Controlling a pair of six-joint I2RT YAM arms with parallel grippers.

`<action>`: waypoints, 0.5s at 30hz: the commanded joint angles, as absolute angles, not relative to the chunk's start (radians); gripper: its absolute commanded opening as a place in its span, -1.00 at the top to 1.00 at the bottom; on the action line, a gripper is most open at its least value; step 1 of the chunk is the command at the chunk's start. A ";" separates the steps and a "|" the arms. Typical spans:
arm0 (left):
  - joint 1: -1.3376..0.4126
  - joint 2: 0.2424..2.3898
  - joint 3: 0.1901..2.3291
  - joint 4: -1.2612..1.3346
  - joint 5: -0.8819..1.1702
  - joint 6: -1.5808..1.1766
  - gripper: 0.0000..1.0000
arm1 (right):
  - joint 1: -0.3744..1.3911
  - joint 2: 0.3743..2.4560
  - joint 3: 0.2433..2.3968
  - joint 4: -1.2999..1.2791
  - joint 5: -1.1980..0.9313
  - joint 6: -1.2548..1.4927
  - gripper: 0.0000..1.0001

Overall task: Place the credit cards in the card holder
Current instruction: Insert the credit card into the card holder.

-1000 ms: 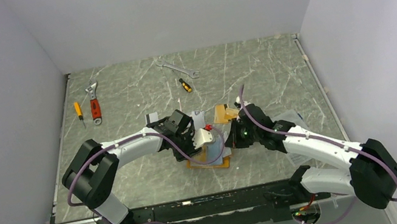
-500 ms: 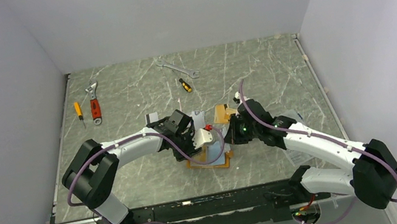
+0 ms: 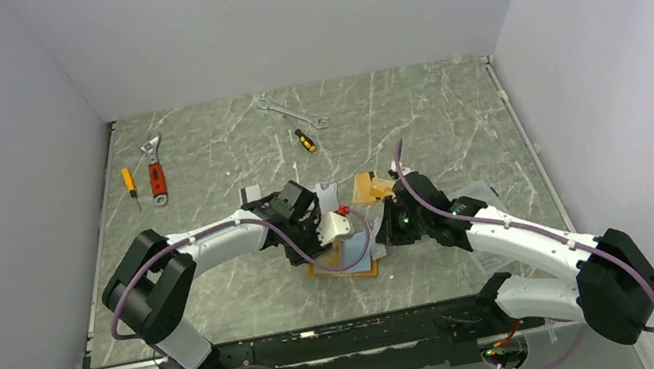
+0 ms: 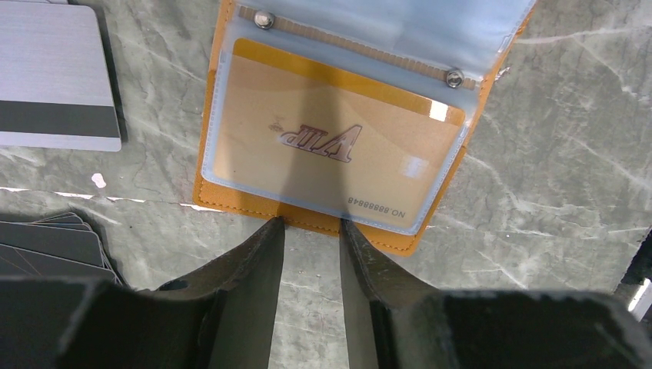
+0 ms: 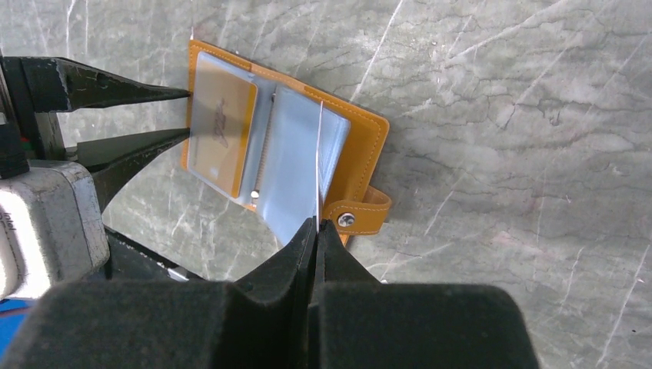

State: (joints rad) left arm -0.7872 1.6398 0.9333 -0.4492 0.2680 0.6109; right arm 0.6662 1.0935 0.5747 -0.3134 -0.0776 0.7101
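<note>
From above: card holder (image 3: pixel 348 270) open on the surface (image 3: pixel 433 115), midway, between left tool (image 3: pixel 324 239) and right tool (image 3: pixel 379 228).

Left wrist: tool fingers apart, tips touching the holder's bottom edge, nothing between them. Orange VIP card (image 4: pixel 330 154) tucked inside a clear pocket. Silver credit card (image 4: pixel 54 77) loose beside the holder, apart from it; dark cards (image 4: pixel 46 238) fanned nearby.

Right wrist: tool pinched together on a card seen edge-on (image 5: pixel 296 177), with snap tab (image 5: pixel 361 215) just beside.

Overhead view from behind; wrist views (close) share the card holder (image 5: pixel 365 146).
</note>
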 commanded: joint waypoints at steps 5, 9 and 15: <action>-0.792 1.629 0.942 -0.475 0.290 0.634 0.26 | 0.664 1.076 0.549 -0.236 -0.095 0.744 1.00; -0.792 1.629 0.940 -0.477 0.292 0.633 0.27 | 0.663 1.077 0.540 -0.220 -0.107 0.750 1.00; -0.793 1.626 0.936 -0.475 0.292 0.634 0.28 | 0.663 1.086 0.538 -0.199 -0.125 0.759 1.00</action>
